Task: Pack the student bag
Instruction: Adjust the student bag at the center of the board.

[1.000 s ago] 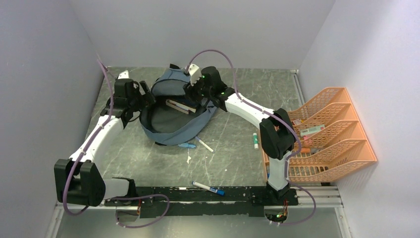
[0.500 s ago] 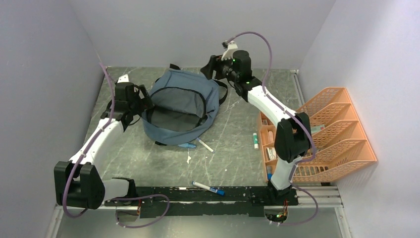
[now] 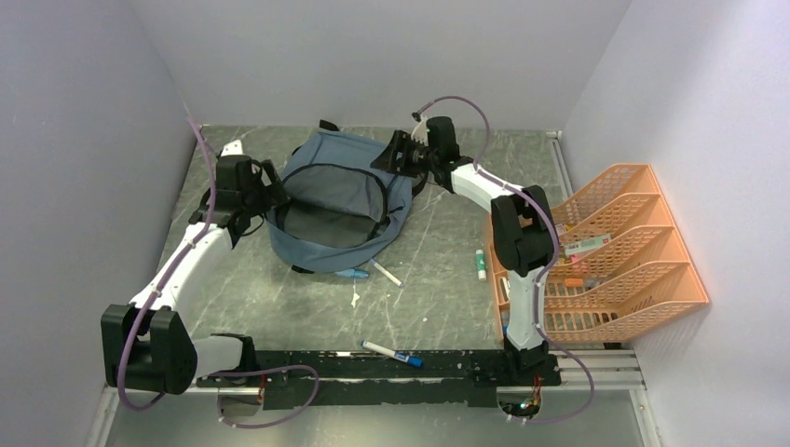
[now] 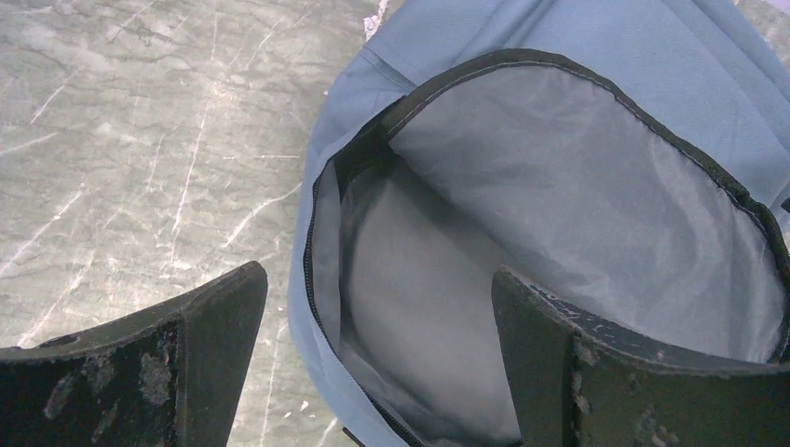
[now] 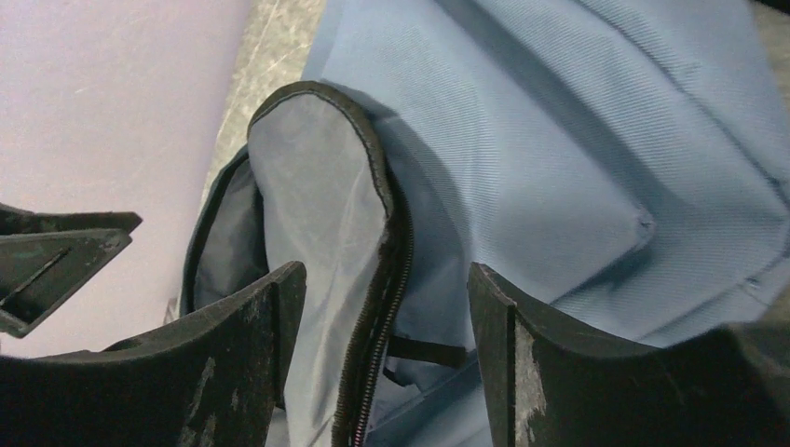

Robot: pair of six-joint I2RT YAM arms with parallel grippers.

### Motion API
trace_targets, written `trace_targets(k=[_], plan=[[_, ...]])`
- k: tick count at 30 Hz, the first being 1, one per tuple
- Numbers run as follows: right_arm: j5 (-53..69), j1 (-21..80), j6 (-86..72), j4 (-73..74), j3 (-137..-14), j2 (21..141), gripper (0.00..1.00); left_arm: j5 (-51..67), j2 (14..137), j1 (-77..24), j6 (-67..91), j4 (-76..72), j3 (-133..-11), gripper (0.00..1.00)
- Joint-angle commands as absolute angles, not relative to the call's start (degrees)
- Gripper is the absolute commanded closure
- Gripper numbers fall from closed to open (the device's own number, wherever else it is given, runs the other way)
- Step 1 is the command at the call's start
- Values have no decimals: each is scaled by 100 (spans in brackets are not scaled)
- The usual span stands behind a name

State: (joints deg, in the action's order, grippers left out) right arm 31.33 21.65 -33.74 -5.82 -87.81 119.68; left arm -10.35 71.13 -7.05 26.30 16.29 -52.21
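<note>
The soft grey-blue fabric backpack (image 3: 359, 172) lies on the scratched grey-green tabletop (image 3: 438, 307). Its main zip is undone and its mouth gapes upward, showing pale grey lining. Nothing can be seen inside from these views.

At the bag's left rim, the left gripper (image 3: 273, 186) has its black fingers spread wide and holds nothing. In its wrist view the zip edge runs between them without touching either. At the bag's far right corner, the right gripper (image 3: 389, 156) is also parted and empty. Its fingers straddle the upturned flap of lining and black zip tape.

The step in hand looks to be taking hold of the mouth so it stays open for loading. To do that well, the right fingers should come down far enough to pinch both tape and lining, not just the zip teeth, which would likely slip. The left should take its own rim the same way. Pull the two sides gently apart and a little upward, since soft cloth will sag shut if slack and the whole bag will slide if tugged hard.

Just beside the bag's near edge lie a blue pen (image 3: 352, 273) and a thin white stick (image 3: 386, 272). A white-and-green tube (image 3: 481, 264) lies to the bag's right, and a blue-capped marker (image 3: 391, 354) lies well nearer the arm bases. Beyond the tube, well right of the bag, stands an orange plastic mesh tray rack (image 3: 643, 186) holding small items.
</note>
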Motion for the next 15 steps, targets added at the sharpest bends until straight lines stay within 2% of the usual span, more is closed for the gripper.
trace_targets(k=[1, 15], plan=[[3550, 2260, -3535, -612, -9089, 12088, 33, -1092, 6970, -677, 2545, 1556, -5159, 6], [3070, 2572, -2823, 434, -9565, 12388, 35, -756, 7031, -721, 2966, 1751, -4867, 7]])
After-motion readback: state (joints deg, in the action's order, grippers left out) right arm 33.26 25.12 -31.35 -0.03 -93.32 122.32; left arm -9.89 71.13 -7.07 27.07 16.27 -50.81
